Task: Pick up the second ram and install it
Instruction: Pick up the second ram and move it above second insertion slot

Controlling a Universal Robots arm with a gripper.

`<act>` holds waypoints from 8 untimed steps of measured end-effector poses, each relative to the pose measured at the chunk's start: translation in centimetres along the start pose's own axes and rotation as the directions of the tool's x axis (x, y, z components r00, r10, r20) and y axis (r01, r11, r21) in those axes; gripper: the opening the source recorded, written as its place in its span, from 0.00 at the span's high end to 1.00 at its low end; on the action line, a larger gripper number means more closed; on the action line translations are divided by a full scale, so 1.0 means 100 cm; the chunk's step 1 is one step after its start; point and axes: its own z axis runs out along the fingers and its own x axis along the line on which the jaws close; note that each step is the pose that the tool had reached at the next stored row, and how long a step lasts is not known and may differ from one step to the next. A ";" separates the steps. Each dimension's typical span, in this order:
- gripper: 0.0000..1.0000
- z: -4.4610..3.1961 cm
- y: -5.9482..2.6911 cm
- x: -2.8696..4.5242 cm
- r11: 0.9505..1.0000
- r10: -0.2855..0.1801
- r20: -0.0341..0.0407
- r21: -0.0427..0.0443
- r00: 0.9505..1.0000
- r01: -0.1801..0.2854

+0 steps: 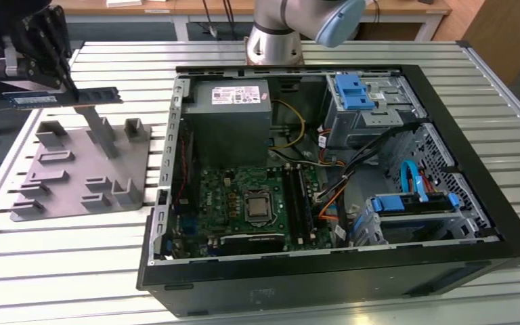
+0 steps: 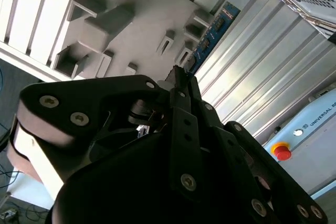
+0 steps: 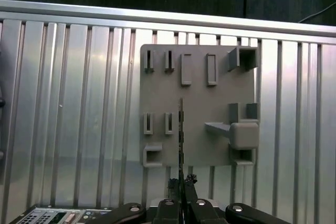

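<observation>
Ribbed metal worktop [image 1: 79,271] carries two items: an open black computer case [image 1: 332,284] toward the exterior view's right, and a grey moulded tray [image 1: 61,179] with slots and upright posts toward its left. The arm's base [image 1: 273,40] stands at the far edge behind the case.

Fingers [image 1: 59,81]: closed near the middle of the second ram [image 1: 89,97]. The strip is held on edge and roughly level, raised above the far part of the tray. It is well apart from the case. A small pale label [image 1: 30,100] sits on the strip close to the held part.

In the first wrist view the second ram [image 3: 181,135] is seen edge-on as a thin dark line. It runs out from between the closed fingers [image 3: 190,182] over the tray [image 3: 194,98]. In the second wrist view the blue strip [image 2: 210,32] extends beyond the fingers [image 2: 184,108], its row of black chips visible, with the tray [image 2: 136,19] beside it.

Case interior, exterior view:
- grey power supply [image 1: 228,128] bearing a white printed label [image 1: 233,96]
- green motherboard [image 1: 233,196] with the processor socket [image 1: 260,206] at its middle
- long black sockets [image 1: 294,196] just beside the processor socket
- blue drive brackets [image 1: 352,91] at the far corner

Second wrist view also records a pale box with printed lettering and a red button [image 2: 282,152].
</observation>
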 end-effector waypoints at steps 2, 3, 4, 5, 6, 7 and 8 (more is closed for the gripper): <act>0.86 -0.0002 -0.0042 0.0002 1.000 0.000 -0.001 0.000 1.000 0.000; 0.86 -0.0003 -0.0062 0.0003 1.000 0.000 -0.001 0.000 1.000 0.000; 0.86 -0.0004 -0.0082 0.0004 1.000 0.000 -0.001 0.000 1.000 0.000; 0.86 -0.0004 -0.0102 0.0005 1.000 0.000 -0.002 0.000 1.000 0.000; 0.86 -0.0005 -0.0122 0.0006 1.000 0.000 -0.002 -0.001 1.000 0.000; 0.86 -0.0007 -0.0142 0.0006 1.000 0.000 -0.002 -0.001 1.000 0.000; 0.86 -0.0008 -0.0161 0.0007 1.000 0.000 -0.003 -0.001 1.000 0.000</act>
